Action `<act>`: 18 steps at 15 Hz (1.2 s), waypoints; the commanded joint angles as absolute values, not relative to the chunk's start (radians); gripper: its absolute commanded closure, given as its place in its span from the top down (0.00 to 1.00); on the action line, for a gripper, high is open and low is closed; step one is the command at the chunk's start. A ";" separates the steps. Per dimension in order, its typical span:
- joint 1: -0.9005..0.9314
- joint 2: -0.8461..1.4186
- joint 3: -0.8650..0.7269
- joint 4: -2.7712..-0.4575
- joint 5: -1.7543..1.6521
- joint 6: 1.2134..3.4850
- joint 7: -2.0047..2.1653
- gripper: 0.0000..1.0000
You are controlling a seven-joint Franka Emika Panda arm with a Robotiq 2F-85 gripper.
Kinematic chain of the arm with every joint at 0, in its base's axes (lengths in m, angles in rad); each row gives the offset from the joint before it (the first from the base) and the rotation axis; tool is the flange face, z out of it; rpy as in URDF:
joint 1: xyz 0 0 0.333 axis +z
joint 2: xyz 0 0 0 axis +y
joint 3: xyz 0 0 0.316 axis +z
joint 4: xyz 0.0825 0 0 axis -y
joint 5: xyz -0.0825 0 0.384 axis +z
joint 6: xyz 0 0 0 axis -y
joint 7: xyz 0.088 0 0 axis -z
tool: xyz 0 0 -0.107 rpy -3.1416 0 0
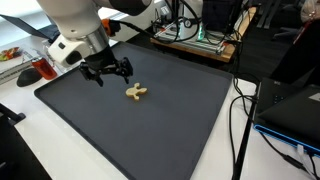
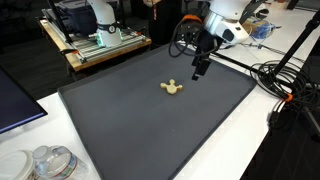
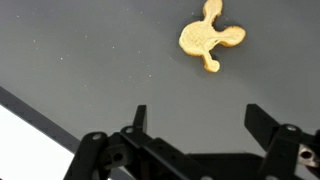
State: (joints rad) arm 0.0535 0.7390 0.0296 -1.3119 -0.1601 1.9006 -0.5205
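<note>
A small yellow-tan toy with rounded lobes (image 1: 136, 92) lies flat near the middle of a dark grey mat (image 1: 180, 120). It also shows in an exterior view (image 2: 173, 88) and near the top of the wrist view (image 3: 209, 38). My gripper (image 1: 108, 72) hovers above the mat a short way from the toy, also seen in an exterior view (image 2: 200, 70). In the wrist view the gripper (image 3: 198, 118) has its fingers spread wide with only bare mat between them. It is open and holds nothing.
The mat (image 2: 150, 120) lies on a white table. A wooden-framed rack with electronics (image 2: 95, 40) stands behind it. Cables (image 2: 285, 85) run along one side. Clear plastic containers (image 2: 45, 162) sit at a corner. Red items (image 1: 30, 70) sit near the robot base.
</note>
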 commanded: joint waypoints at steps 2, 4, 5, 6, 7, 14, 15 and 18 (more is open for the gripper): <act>0.115 0.782 0.011 -1.255 -0.233 1.876 -0.322 1.00; 0.131 0.772 0.008 -1.278 -0.238 1.885 -0.238 1.00; 0.139 0.768 0.006 -1.288 -0.240 1.888 -0.200 1.00; 0.146 0.763 0.003 -1.300 -0.241 1.896 -0.156 1.00; 0.154 0.757 -0.002 -1.310 -0.246 1.905 -0.116 1.00; 0.195 0.669 -0.026 -1.471 -0.260 2.032 0.141 1.00; 0.192 0.642 -0.026 -1.523 -0.252 2.078 0.173 1.00; 0.190 0.570 -0.037 -1.669 -0.248 2.210 0.266 1.00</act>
